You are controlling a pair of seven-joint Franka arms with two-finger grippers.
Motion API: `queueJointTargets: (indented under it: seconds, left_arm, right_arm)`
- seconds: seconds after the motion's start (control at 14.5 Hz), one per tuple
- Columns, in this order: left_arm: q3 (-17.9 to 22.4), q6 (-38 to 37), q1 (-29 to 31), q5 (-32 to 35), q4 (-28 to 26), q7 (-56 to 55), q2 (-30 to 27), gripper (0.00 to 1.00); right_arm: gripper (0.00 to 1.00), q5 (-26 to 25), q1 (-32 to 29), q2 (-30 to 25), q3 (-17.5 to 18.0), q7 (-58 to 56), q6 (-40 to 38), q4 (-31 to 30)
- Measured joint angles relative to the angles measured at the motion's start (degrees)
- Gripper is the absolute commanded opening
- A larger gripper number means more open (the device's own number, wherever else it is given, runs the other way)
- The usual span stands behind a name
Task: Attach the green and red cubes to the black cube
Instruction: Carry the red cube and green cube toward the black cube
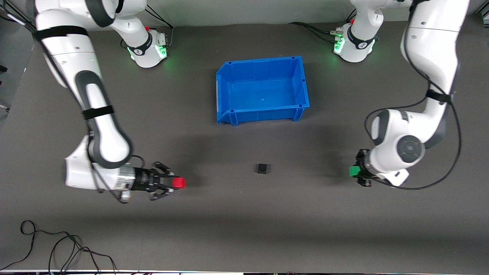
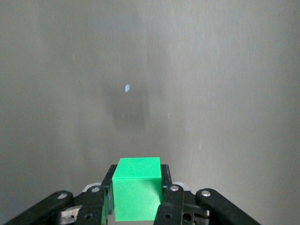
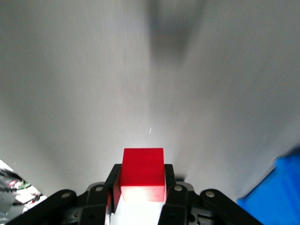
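The black cube (image 1: 262, 168) sits alone on the dark table, nearer the front camera than the blue bin. My right gripper (image 1: 176, 183) is shut on the red cube (image 1: 178, 182) toward the right arm's end of the table; the cube shows held between the fingers in the right wrist view (image 3: 142, 174). My left gripper (image 1: 355, 171) is shut on the green cube (image 1: 354, 171) toward the left arm's end; the cube fills the space between the fingers in the left wrist view (image 2: 137, 194). Both held cubes are well apart from the black cube.
A blue bin (image 1: 229, 115) stands open in the middle of the table, farther from the front camera than the black cube; its corner shows in the right wrist view (image 3: 276, 192). Loose black cables (image 1: 57, 248) lie at the table's near edge toward the right arm's end.
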Motion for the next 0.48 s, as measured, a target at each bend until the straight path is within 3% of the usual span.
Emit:
queueJointTargets:
  seconds: [0.48]
  left_arm:
    - [0.0, 4.6, -9.8, -2.3, 4.5, -13.0, 3.8, 0.0]
  right_arm:
    - [0.0, 11.6, 12.7, 4.8, 0.0, 3.3, 13.7, 1.5]
